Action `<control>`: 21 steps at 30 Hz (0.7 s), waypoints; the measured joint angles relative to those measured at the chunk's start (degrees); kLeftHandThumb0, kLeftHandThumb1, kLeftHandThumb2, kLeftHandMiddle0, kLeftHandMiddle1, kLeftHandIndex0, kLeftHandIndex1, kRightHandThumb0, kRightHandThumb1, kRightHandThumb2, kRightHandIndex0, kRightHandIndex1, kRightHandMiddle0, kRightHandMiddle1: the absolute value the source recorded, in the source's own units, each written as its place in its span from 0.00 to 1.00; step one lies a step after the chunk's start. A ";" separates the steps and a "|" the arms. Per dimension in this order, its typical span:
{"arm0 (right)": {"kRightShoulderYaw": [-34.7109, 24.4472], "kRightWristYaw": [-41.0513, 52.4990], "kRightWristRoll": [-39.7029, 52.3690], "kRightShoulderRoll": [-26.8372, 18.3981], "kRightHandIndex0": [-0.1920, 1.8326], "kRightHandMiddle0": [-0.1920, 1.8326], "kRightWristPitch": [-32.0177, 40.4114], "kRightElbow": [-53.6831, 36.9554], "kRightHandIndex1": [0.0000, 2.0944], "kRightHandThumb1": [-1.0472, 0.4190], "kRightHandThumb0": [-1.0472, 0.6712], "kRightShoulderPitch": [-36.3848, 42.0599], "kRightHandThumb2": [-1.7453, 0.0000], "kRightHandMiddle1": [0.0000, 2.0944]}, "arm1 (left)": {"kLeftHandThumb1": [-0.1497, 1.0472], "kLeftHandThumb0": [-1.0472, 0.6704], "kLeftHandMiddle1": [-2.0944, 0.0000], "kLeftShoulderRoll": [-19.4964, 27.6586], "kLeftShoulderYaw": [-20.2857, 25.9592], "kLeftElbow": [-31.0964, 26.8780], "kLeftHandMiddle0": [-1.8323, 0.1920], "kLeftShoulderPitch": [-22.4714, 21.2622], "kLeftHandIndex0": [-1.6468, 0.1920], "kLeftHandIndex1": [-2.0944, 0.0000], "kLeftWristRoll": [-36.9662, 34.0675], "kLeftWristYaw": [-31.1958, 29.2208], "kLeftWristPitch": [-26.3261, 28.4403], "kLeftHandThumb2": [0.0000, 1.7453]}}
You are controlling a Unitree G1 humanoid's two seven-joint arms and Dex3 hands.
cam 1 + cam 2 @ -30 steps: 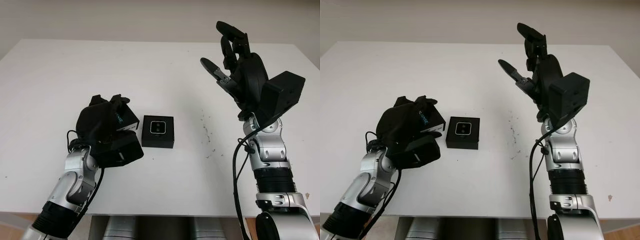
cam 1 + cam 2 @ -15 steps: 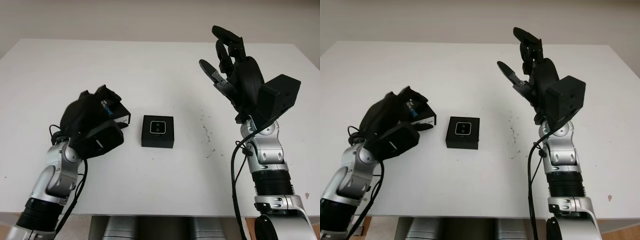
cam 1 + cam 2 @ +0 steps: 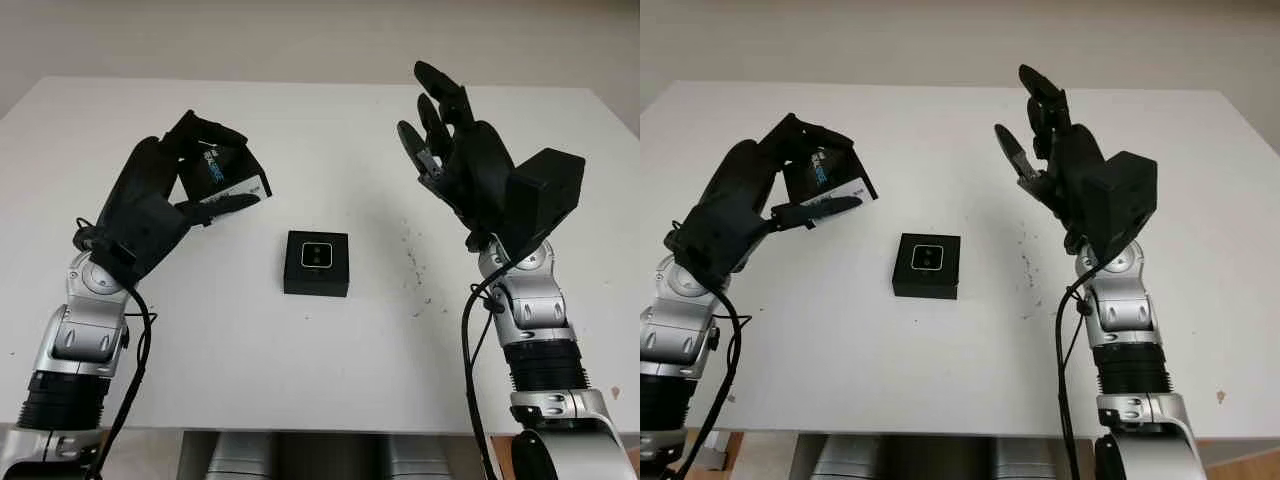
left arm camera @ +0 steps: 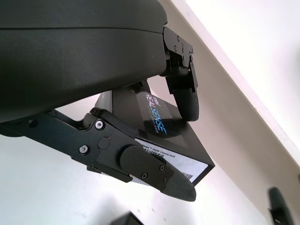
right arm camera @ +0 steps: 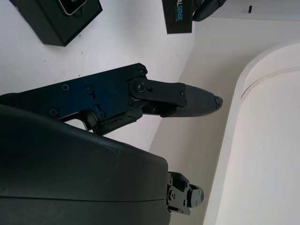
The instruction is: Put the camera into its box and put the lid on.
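left hand (image 3: 150, 215) raised, gripping lid (image 3: 225, 177) | right hand (image 3: 455, 150) raised, open

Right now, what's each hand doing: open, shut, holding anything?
Left hand: shut on the box lid, held up above the table.
Right hand: open, raised over the table's right side, holding nothing.

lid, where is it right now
In the left eye view the lid is held off the table in the left robot hand, up and left of the open box.

Lid (image 3: 226, 172) partly hidden by left robot hand (image 3: 160, 205) fingers.
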 measured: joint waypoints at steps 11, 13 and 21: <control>-0.34 -0.27 2.54 0.50 0.00 0.00 1.17 -0.25 0.00 0.00 0.18 0.01 0.61 0.00 | 1.00 0.54 0.33 -0.56 -2.31 2.97 0.73 -0.80 0.75 0.37 -2.41 -5.84 -4.13 0.04; -0.34 -0.39 2.69 0.66 0.00 0.00 1.27 -0.25 0.00 0.00 0.17 0.01 0.61 0.00 | 1.00 0.54 0.32 -0.99 -2.62 3.64 0.73 -1.01 0.76 0.36 -2.49 -6.34 -4.84 0.05; -0.37 -0.99 3.14 0.71 0.00 0.00 2.04 -0.36 0.00 0.00 0.17 0.12 0.62 0.00 | 1.00 0.54 0.31 -2.05 -5.25 4.74 0.74 -1.05 0.77 0.37 -2.04 -8.22 -6.13 0.06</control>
